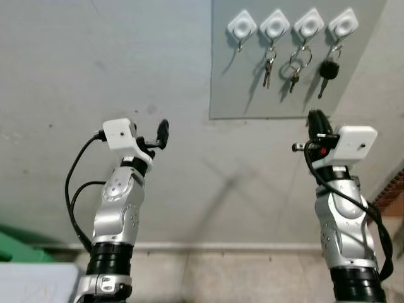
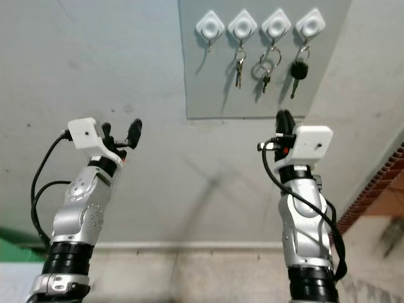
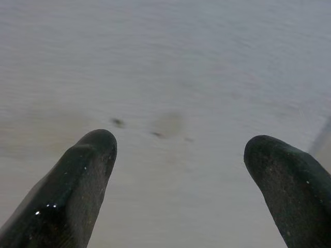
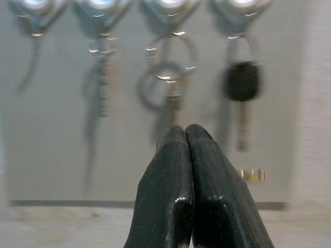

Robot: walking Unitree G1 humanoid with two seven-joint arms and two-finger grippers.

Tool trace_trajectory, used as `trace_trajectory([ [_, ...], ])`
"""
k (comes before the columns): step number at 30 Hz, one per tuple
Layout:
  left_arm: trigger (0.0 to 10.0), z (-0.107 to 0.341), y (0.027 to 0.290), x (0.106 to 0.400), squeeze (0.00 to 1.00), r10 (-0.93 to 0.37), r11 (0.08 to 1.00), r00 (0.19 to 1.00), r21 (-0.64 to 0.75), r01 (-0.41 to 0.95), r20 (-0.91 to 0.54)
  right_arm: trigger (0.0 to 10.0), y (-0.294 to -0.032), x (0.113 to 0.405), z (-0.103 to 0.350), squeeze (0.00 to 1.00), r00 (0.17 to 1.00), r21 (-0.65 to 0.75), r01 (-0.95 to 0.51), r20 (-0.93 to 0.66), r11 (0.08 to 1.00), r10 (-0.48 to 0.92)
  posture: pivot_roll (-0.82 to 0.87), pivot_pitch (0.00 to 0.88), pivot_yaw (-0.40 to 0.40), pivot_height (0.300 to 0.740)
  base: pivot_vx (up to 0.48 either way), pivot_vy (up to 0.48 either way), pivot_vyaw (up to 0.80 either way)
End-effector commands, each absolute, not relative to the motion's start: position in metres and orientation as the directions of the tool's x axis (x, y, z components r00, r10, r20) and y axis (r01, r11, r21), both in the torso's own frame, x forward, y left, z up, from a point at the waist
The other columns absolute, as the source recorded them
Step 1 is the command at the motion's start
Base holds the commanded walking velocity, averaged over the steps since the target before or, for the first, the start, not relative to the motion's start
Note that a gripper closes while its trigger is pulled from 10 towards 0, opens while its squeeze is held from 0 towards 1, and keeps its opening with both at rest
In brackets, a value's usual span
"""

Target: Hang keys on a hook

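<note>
Grey panel [image 1: 278,76] on the pale wall [image 1: 95,63] carries four white hooks in a row: the leftmost hook [image 1: 242,26] is bare, the other three hold a plain key [image 1: 268,66], a key on double rings [image 1: 298,66] and a black-headed key [image 1: 327,71]. Right gripper [image 4: 184,135], fingers pressed together on a small metal thing, is raised just below the panel's lower edge. Left gripper [image 3: 178,155], fingers spread apart and empty, is raised well to the panel's left, facing bare wall.

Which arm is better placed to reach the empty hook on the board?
Judging by position, right: the empty hook is leftmost, but the left end effector faces bare wall. The right end effector, shut on a small metal thing, is raised just below the grey board.
</note>
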State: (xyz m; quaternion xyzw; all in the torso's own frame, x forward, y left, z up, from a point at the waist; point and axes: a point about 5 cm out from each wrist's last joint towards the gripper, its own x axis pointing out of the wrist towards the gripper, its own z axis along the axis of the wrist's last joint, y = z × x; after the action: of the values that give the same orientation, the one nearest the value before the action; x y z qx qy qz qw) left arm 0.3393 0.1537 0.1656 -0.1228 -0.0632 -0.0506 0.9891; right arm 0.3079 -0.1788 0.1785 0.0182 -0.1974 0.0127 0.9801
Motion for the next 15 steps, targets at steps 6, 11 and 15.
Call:
trace_trajectory([
  [6,10.0,0.169,0.155,0.340,0.00,-0.097,0.969,0.985,-0.211,0.126,0.143,10.0,-0.171,0.310,0.181,0.00,0.920,0.030,-0.089,0.385,0.996,0.070,0.00,0.000,0.030,0.740,0.000,0.000,0.00],
  [11,10.0,0.182,0.133,0.337,0.00,-0.230,0.956,0.953,-0.136,0.259,0.196,10.0,-0.165,0.312,0.182,0.00,0.918,0.023,-0.148,0.375,0.989,0.128,0.00,0.000,0.029,0.740,0.000,0.000,0.00],
  [15,10.0,0.192,0.114,0.338,0.00,-0.325,0.932,0.919,-0.087,0.351,0.223,10.0,-0.158,0.316,0.183,0.00,0.911,0.016,-0.200,0.370,0.980,0.180,-0.01,0.008,0.034,0.740,0.000,0.000,0.00],
])
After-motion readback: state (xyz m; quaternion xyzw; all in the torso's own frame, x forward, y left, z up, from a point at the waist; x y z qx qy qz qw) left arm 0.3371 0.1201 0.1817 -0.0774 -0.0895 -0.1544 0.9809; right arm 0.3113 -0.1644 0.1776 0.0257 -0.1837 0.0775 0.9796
